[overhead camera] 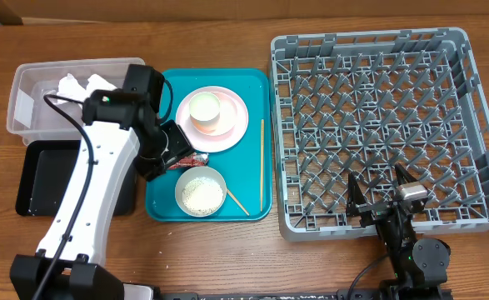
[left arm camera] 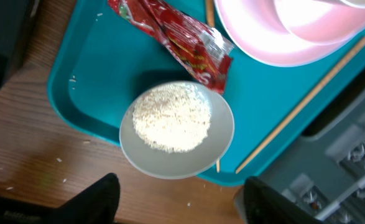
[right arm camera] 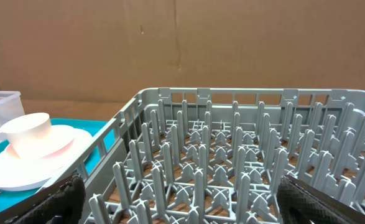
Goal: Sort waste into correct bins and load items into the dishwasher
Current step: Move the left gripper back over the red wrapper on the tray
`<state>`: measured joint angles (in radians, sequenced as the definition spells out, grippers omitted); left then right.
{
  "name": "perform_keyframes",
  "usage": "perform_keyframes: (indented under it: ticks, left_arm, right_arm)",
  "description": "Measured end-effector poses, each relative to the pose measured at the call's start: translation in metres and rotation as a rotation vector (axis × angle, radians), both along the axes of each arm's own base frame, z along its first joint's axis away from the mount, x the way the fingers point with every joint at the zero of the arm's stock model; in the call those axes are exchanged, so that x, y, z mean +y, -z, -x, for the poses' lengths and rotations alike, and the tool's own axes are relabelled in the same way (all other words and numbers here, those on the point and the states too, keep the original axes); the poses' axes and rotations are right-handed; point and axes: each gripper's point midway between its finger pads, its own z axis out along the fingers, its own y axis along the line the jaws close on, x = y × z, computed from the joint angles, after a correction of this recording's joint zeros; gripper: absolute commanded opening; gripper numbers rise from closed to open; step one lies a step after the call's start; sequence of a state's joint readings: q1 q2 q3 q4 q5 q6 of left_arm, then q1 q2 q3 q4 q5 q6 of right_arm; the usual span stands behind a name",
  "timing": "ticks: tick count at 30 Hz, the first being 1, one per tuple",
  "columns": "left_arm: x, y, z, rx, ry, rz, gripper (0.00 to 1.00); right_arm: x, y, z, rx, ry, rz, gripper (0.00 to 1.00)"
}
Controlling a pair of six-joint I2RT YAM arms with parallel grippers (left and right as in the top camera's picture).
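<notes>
Left gripper (left arm camera: 182,191) wide, empty, over bowl (left arm camera: 176,127). Wrapper (left arm camera: 182,43) lies on tray (left arm camera: 95,81), against the bowl rim. Pinch mid-wrapper, clear of rim. Right gripper (right arm camera: 182,199) wide, empty, at rack (right arm camera: 232,155) edge.

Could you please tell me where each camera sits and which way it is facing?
Overhead: above the table, facing straight down on tub, black tray, teal tray and rack; the left arm and right arm show.
Left wrist: on the left arm over the teal tray, facing down at rice bowl and wrapper; open left claw at bottom edge.
Right wrist: low at the rack's near side, facing level across its pegs to a cardboard wall; open right claw in bottom corners.
Shared: the plate shows in all three.
</notes>
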<state>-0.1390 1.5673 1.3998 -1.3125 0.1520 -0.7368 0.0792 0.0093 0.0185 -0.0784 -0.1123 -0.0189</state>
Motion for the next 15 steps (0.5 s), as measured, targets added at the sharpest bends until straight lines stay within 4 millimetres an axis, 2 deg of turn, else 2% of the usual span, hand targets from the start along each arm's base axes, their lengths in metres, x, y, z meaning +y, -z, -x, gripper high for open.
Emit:
perform_keyframes:
  ticks: [4, 12, 15]
  left_arm:
    - [0.001, 0.02, -0.005, -0.003, -0.069, -0.001, 0.64]
    - [0.001, 0.053, -0.018, -0.039, -0.219, 0.015, 0.46]
    - [0.006, 0.065, -0.018, -0.037, -0.28, 0.012, 0.47]
  right_arm:
    - [0.0, 0.0, 0.0, 0.0, 0.0, 0.0, 1.0]
    - [0.0, 0.0, 0.0, 0.0, 0.0, 0.0, 1.0]
    - [0.0, 0.0, 0.0, 0.001, 0.0, 0.001, 1.0]
